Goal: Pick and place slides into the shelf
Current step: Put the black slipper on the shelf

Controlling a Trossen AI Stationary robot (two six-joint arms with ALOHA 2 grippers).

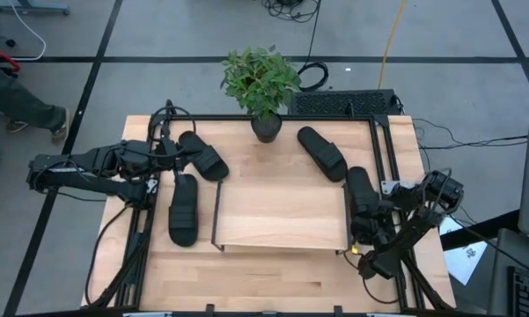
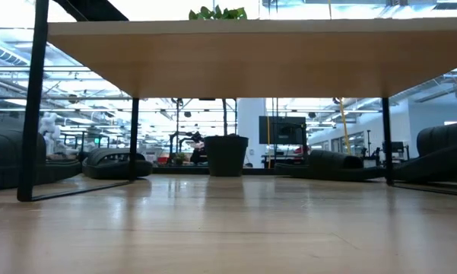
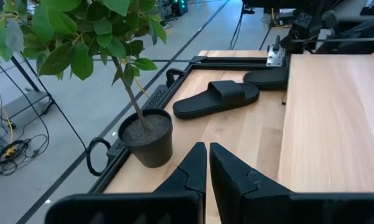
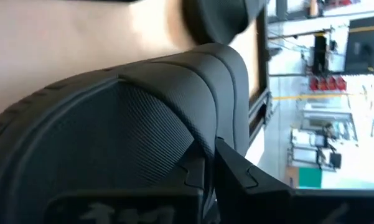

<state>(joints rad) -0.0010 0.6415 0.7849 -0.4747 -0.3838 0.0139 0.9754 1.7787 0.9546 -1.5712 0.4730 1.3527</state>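
The right end effector has pinched the strap of a slide whose length runs away from it; the shelf lies beside. The left end effector is shut, empty.

Slides flanking shelf (plant behind)

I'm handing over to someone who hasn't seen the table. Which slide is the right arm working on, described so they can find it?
Start at the shelf in the table's middle. Just off its right end lies a black slide, lengthwise beside the wire end frame. Unlike the slide lying angled nearer the potted plant, it has the right gripper at its near end, jaws shut on its strap.
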